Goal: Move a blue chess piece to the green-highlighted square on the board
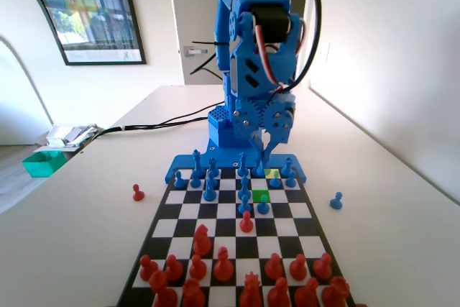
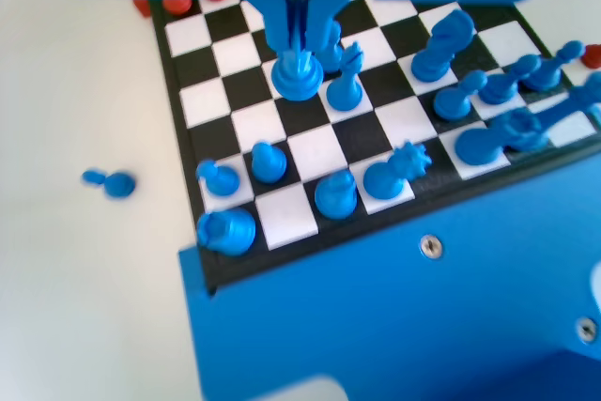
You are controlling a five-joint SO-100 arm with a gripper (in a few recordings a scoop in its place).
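While the blue arm leans low over its own end of the board [image 1: 184, 215], its hand [image 2: 299, 55] hangs with both jaws pressed together just above a blue chess piece [image 2: 298, 77], a small pawn-like figure with a round, flared base. In the wrist view the piece sits directly beneath the hand. In the fixed view the green-highlighted square [image 1: 259, 196] lies just below the hand's tip, with a paler yellow-green square [image 1: 272, 173] two rows nearer the arm. Other blue pieces crowd close on every side of the hand, among them a taller piece [image 2: 346, 80] just to its right in the wrist view. One blue pawn [image 2: 109, 181] stands upright on the table [image 2: 75, 260], well to the left of the hand in the wrist view. Judging by its look, the piece below the hand is light, rigid, smooth plastic, likely slippery and easily tipped; the narrow stem under the head seems the surest place to hold it.
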